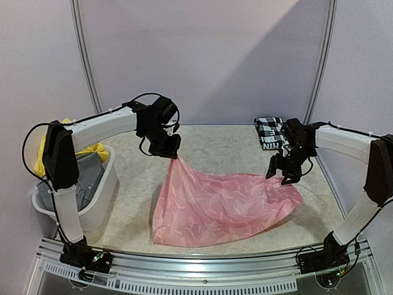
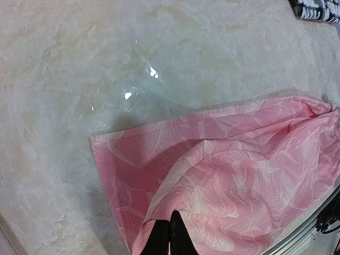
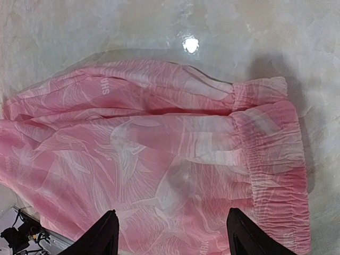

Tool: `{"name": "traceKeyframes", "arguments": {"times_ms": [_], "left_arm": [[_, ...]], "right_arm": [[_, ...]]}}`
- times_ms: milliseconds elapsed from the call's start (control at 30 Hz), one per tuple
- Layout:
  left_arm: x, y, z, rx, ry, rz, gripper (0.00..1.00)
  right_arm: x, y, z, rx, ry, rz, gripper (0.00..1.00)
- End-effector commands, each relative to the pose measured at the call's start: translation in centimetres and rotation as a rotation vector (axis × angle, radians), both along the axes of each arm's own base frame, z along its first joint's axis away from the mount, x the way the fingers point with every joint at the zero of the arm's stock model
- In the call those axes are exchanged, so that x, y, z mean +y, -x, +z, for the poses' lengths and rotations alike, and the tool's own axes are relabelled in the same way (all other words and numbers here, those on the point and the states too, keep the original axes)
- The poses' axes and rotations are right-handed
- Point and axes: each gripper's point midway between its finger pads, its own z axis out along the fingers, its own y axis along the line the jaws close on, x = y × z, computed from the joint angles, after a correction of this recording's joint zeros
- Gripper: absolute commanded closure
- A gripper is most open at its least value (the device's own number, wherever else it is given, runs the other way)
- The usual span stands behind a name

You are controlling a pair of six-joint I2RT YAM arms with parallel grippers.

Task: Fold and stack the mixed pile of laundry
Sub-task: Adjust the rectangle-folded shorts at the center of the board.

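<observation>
one pink piece, left tool pinching; right tool spread; marbled tabletop, lilac walls

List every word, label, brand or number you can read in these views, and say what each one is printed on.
Only "NHS" can be quoted; no other text is legible.
Pink garment: white lettering printed in several spots, seen in the right wrist view near the upper fold and near the lower edge; the lettering near the upper fold reads "NHS".
Checked shirt: white marks that look like lettering; too small to read.
No other words, labels or numbers can be made out.
</observation>
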Motion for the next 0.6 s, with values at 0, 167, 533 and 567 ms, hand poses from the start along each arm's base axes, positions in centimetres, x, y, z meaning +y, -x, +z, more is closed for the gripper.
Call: {"name": "traceKeyframes", "arguments": {"times_ms": [0, 167, 533, 567], "left_arm": [[0.7, -2.1, 2.6, -0.070, 0.020, 0.010, 1.00], [1.2, -4.5, 1.6, -0.098, 0.027, 0.038, 1.00], [2.4, -7.2, -3.5, -0.081, 0.008, 0.090, 1.00], [2.3, -7.2, -3.8, -0.073, 0.011, 0.083, 1.00]], "right_arm": [[-1.3, 0.1, 0.4, -0.014, 0.035, -0.043, 0.30], [-1.5, -0.4, 0.8, -0.033, 0.033, -0.067, 0.30], [-1.5, -4.2, 2.0, -0.157, 0.071, 0.033, 0.31], [-1.7, -4.6, 2.0, -0.161, 0.095, 0.050, 0.31]]}}
